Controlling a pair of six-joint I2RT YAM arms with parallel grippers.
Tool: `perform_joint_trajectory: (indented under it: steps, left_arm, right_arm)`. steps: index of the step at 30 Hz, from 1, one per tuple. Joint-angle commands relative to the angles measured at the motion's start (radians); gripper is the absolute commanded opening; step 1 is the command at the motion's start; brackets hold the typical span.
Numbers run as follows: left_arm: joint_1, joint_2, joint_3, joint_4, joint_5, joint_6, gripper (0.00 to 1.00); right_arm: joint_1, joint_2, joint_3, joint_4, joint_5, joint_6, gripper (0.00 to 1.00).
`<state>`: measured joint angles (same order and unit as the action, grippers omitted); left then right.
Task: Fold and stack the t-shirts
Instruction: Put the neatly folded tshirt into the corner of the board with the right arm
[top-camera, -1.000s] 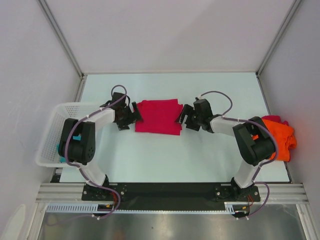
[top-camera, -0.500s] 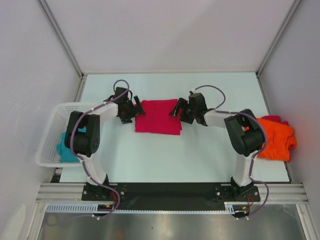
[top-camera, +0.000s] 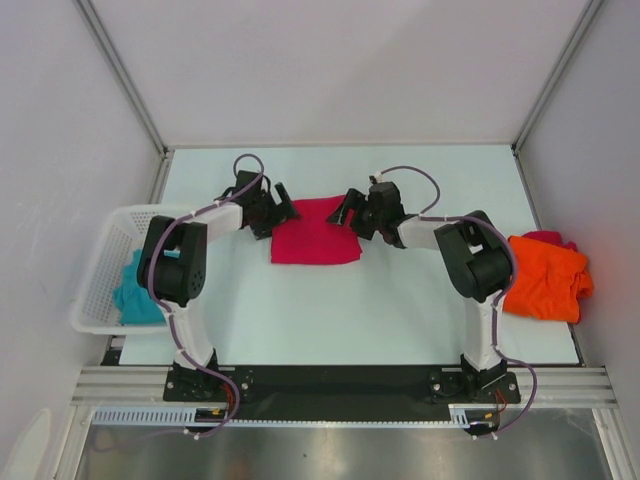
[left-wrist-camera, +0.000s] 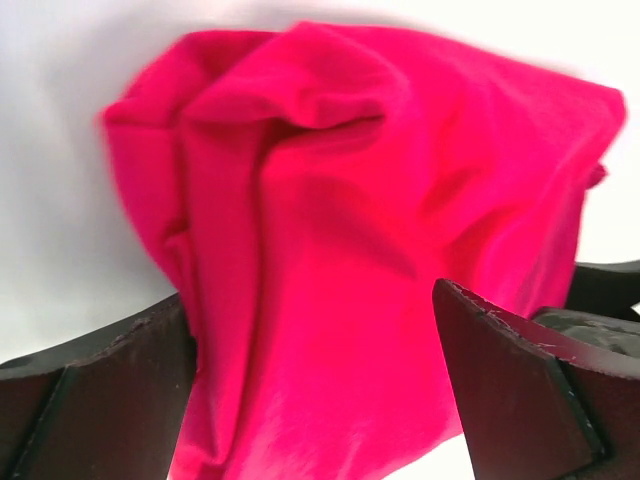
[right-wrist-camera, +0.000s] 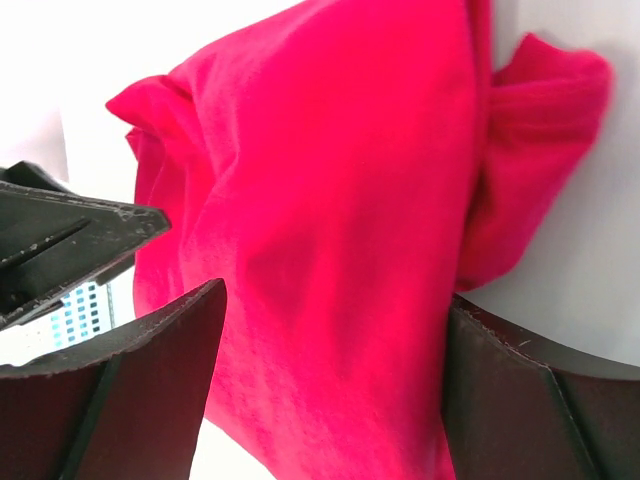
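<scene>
Basket (top-camera: 92, 262) of white mesh at the left edge of the table (top-camera: 400, 310) holds the teal t-shirt (top-camera: 133, 294), part hidden by the left arm (top-camera: 172, 268). Orange t-shirt (top-camera: 548, 282) lies bunched at the right edge. Farther back, mid-table, the folded crimson-pink t-shirt (top-camera: 315, 238) lies between left gripper (top-camera: 278, 215) and right gripper (top-camera: 350, 212), each with fingers spread around a far corner.

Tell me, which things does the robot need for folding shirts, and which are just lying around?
For the job:
- crimson-pink cloth t-shirt, in the middle
- bright orange cloth t-shirt, far right
- teal cloth t-shirt, far left

Just lying about:
- white plastic mesh basket, holding the teal one
</scene>
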<state>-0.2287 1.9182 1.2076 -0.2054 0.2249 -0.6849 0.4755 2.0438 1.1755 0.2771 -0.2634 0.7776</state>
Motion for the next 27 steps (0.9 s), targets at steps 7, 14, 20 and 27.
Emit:
perform_joint_trajectory:
  steps: [7,14,20,27]
  left_arm:
    - [-0.087,0.096,-0.013,0.087,0.157,-0.067,0.85]
    - [-0.15,0.078,-0.083,0.231,0.303,-0.119,0.55]
    - [-0.268,0.103,-0.134,0.403,0.407,-0.232,0.38]
    - [-0.47,0.197,-0.08,0.613,0.467,-0.413,0.37]
  right_arm:
    - [0.022,0.059,-0.072,-0.078,-0.026,0.009,0.29]
    - [-0.029,-0.089,-0.148,-0.16,0.03,-0.017,0.0]
    - [-0.067,-0.282,-0.163,-0.36,0.148,-0.073,0.0]
    - [-0.123,-0.485,-0.197,-0.59,0.289,-0.098,0.0]
